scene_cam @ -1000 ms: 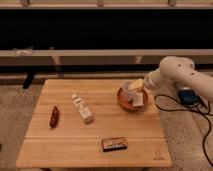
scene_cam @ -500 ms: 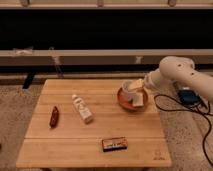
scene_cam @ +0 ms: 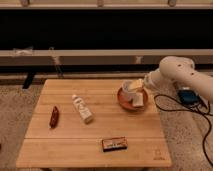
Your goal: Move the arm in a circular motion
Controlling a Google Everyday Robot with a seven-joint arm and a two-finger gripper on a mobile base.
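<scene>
The glossy white arm [scene_cam: 182, 75] comes in from the right edge, with a bulbous joint above the table's right side. Its pale yellowish tip, the gripper [scene_cam: 134, 86], hangs over a reddish-brown bowl [scene_cam: 132, 98] at the right of the wooden table [scene_cam: 65, 145]. The gripper sits well above the bowl's rim.
On the table lie a white bottle [scene_cam: 82, 108] on its side, a dark red packet [scene_cam: 54, 116] at the left and a dark snack bar [scene_cam: 114, 144] near the front edge. A blue device [scene_cam: 187, 95] with black cables lies on the floor at the right. A long bench runs behind.
</scene>
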